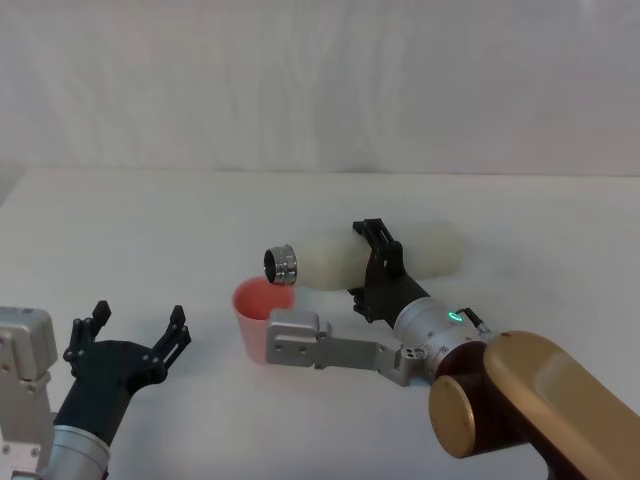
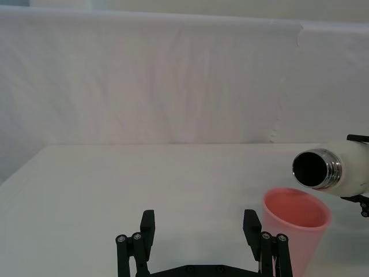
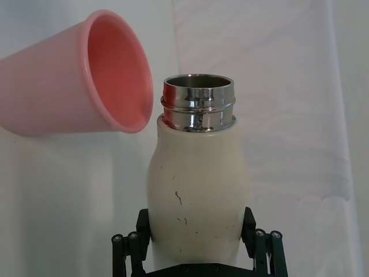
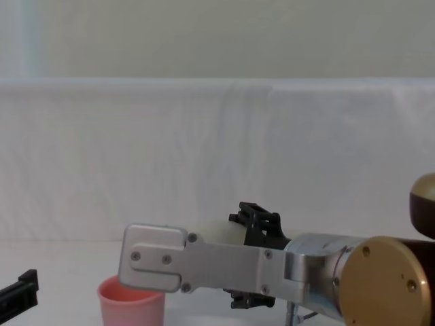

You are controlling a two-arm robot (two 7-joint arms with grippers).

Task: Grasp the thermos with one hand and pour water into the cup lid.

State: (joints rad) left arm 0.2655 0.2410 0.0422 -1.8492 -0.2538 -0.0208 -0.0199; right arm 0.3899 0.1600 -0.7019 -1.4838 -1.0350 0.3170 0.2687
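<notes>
My right gripper (image 1: pixel 372 268) is shut on the cream-white thermos (image 1: pixel 330 258), gripping it around the body and holding it tipped on its side above the table. The open steel neck (image 1: pixel 281 264) points left and hangs just over the rim of the salmon-pink cup lid (image 1: pixel 258 312), which stands upright. In the right wrist view the thermos (image 3: pixel 196 190) sits between the black fingers (image 3: pixel 128 248), its mouth next to the cup lid (image 3: pixel 69 92). No water is visible. My left gripper (image 1: pixel 130 335) rests open at the near left, apart from the cup lid (image 2: pixel 297 228).
The white table (image 1: pixel 150 230) runs back to a white cloth backdrop (image 1: pixel 320 80). My right forearm (image 1: pixel 340 350) lies across the near side of the cup lid and partly hides it. In the chest view the same forearm (image 4: pixel 204 265) covers most of the thermos.
</notes>
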